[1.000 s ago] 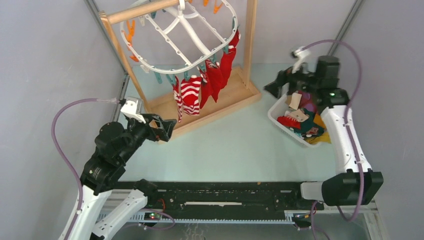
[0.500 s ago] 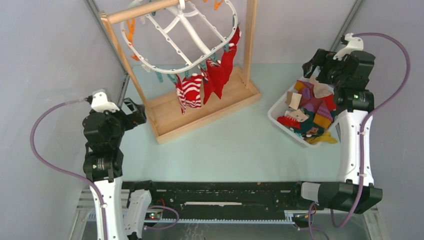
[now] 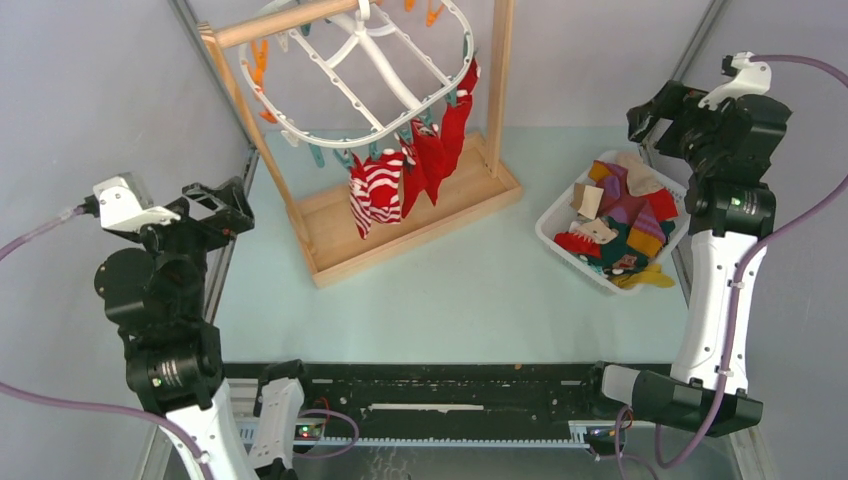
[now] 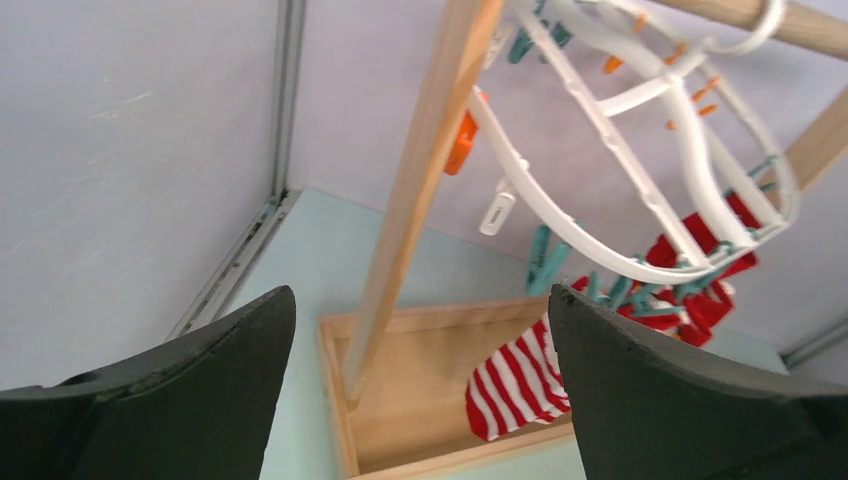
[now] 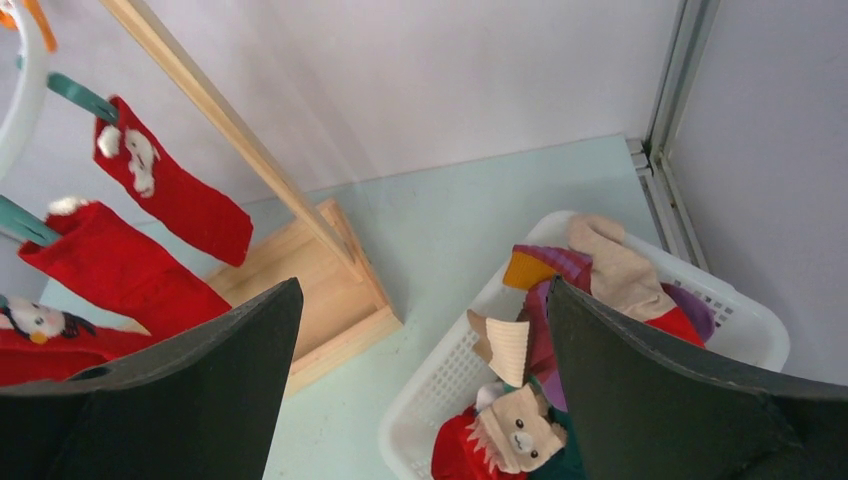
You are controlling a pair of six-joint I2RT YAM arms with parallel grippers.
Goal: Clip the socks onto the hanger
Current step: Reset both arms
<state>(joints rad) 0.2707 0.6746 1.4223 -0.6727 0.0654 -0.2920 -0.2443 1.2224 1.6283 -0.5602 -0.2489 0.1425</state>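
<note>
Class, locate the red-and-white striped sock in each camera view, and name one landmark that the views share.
Top external: the striped sock hangs from the hanger, just left of centre in the upper half.
Left wrist: the sock is lower right of centre.
Right wrist: not in it; only plain red socks at left.
Shared landmark: the wooden stand.

Stand sits rear-centre on table. Hanger hangs from its top bar. Clipped socks dangle off the hanger's near rim, above the stand base. Basket right of stand, loose socks inside. Left gripper left of stand, right gripper behind basket.
</note>
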